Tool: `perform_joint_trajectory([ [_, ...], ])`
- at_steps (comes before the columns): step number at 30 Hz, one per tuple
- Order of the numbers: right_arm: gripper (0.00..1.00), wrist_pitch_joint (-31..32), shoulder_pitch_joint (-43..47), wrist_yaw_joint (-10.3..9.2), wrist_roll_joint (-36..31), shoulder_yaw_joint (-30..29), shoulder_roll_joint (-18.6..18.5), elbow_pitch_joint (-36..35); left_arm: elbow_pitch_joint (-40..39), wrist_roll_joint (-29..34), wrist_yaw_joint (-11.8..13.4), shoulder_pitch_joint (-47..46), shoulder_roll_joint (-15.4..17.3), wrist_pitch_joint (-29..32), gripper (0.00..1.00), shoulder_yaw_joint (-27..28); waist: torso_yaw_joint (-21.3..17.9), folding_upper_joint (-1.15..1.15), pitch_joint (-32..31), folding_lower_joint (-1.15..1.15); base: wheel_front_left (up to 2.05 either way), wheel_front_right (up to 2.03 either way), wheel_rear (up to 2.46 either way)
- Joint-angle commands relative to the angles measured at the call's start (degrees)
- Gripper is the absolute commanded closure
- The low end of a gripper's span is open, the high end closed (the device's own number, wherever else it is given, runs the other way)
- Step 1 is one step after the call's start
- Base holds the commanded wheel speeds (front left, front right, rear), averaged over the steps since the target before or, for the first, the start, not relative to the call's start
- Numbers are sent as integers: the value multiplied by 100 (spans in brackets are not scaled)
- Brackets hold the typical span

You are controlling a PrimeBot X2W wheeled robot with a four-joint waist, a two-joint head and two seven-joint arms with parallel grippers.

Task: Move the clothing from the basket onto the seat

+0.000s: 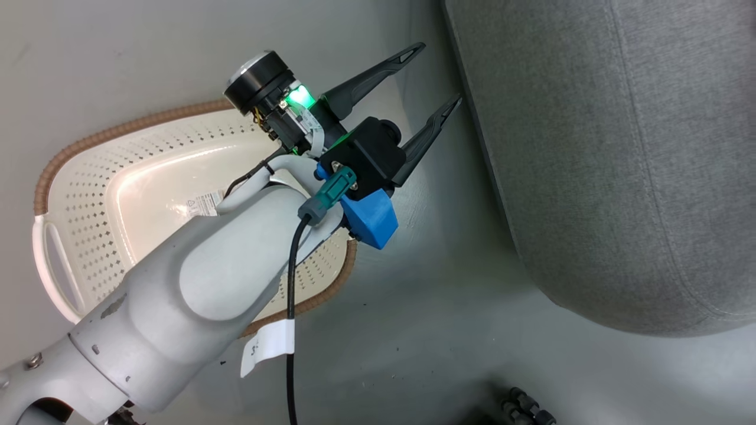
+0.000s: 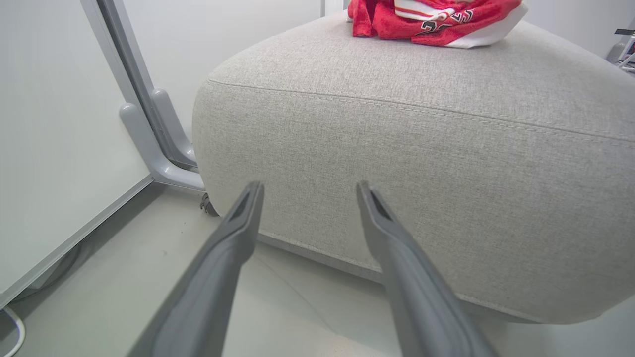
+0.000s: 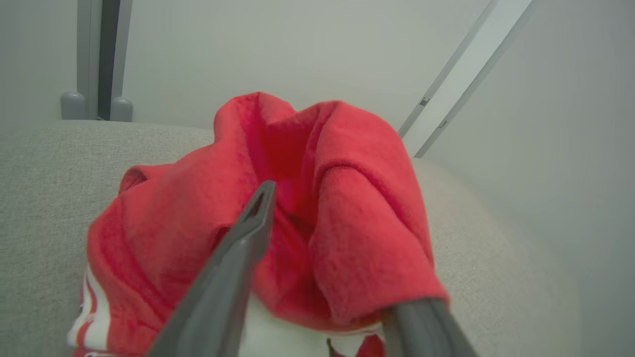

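Crumpled red clothing point(image 3: 347, 213) with white trim heaped on light-grey seat point(image 2: 397, 148), cream perforated basket point(image 1: 118, 195) on floor point(image 1: 443, 295) near it

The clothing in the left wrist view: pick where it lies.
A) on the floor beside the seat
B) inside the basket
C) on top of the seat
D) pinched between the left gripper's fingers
C: the clothing lies bunched on the top of the grey seat, well beyond the open left gripper, which holds nothing.

Head looks down; 2 wrist cameras closely face the seat point(image 2: 397, 148).
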Motion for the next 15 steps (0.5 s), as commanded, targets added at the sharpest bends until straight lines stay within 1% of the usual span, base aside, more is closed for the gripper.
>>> perform_joint_trajectory([
  [1, 0, -22, 198, 1, -10, -5, 61, -131, 18, -35, 28, 22, 1, -56, 0, 3, -17, 0, -99, 0, 0, 0, 0],
  [5, 0, -23, 801, 1, -53, 5, 271, -541, 127, -137, 91, 195, -54, -193, 0, 34, -67, 0, -415, 0, 0, 0, 0],
  [9, 0, -22, 1360, 1, -97, 36, 423, -867, 291, -302, 154, 463, -152, -352, 0, 103, -90, 0, -870, 0, 0, 0, 0],
  [13, 0, -22, 1752, 1, -115, 185, 504, -1167, 470, -522, 246, 808, -249, -455, 0, 322, -63, 0, -1378, 0, 0, 0, 0],
  [15, 0, -23, 1874, 1, -130, 358, 522, -1308, 534, -621, 302, 990, -312, -486, 0, 468, -16, 0, -1642, 0, 0, 0, 0],
])
